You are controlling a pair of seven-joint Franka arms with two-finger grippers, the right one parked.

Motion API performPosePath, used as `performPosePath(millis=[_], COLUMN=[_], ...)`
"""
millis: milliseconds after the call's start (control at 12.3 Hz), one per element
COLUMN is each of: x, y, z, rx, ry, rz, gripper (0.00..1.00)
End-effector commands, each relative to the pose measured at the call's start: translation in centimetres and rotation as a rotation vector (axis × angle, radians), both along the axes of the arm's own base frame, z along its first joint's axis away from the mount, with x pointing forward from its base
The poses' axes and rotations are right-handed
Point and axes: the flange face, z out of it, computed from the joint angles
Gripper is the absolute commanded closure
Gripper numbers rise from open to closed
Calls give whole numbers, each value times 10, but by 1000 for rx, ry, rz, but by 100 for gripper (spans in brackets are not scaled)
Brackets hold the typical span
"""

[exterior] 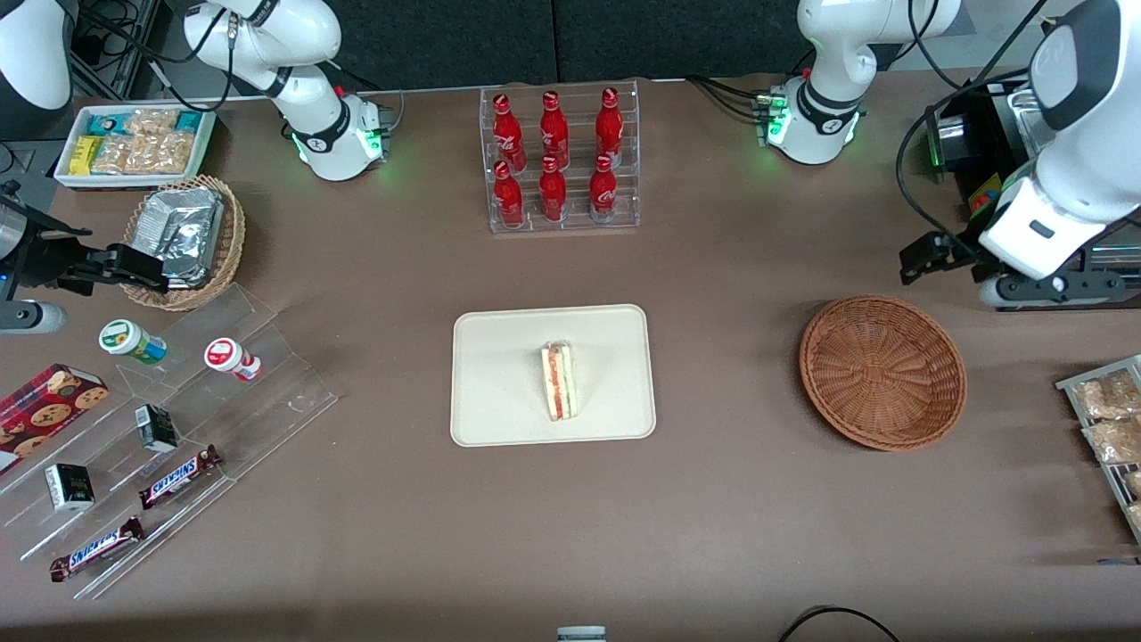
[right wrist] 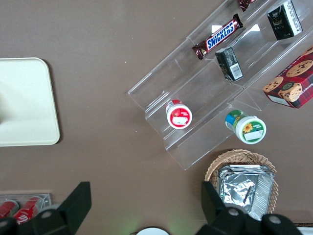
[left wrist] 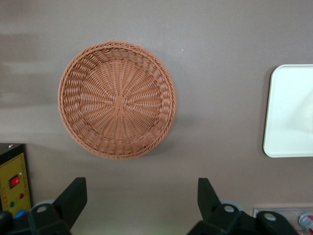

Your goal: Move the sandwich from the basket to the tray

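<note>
The sandwich [exterior: 560,382], a pale bread wedge with red and green filling, lies near the middle of the cream tray [exterior: 499,374], which sits mid-table. One rounded end of the tray [left wrist: 293,112] shows in the left wrist view. The reddish-brown wicker basket [exterior: 882,372] stands beside the tray toward the working arm's end, and its bowl [left wrist: 117,100] holds nothing. My left gripper [exterior: 923,259] hangs above the table, farther from the front camera than the basket. Its fingers [left wrist: 141,186] are spread wide, open, with only bare table between them.
A clear rack of red bottles [exterior: 562,160] stands farther back than the tray. Toward the parked arm's end are a tan wicker basket of foil packs [exterior: 183,241], an acrylic snack stand [exterior: 178,419] and a white snack box [exterior: 134,143]. A snack rack [exterior: 1110,428] and a black device [exterior: 980,152] flank the working arm.
</note>
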Motion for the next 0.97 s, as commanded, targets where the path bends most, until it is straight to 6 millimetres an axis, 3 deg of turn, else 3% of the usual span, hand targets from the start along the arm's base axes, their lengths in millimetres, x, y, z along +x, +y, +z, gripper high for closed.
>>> performPosePath(millis=[0, 486, 892], x=[-2, 1, 7], y=[17, 14, 16], z=[28, 55, 62], rx=[0, 0, -1], ry=[9, -25, -40], rz=[-18, -21, -24], gripper=[0, 0, 0])
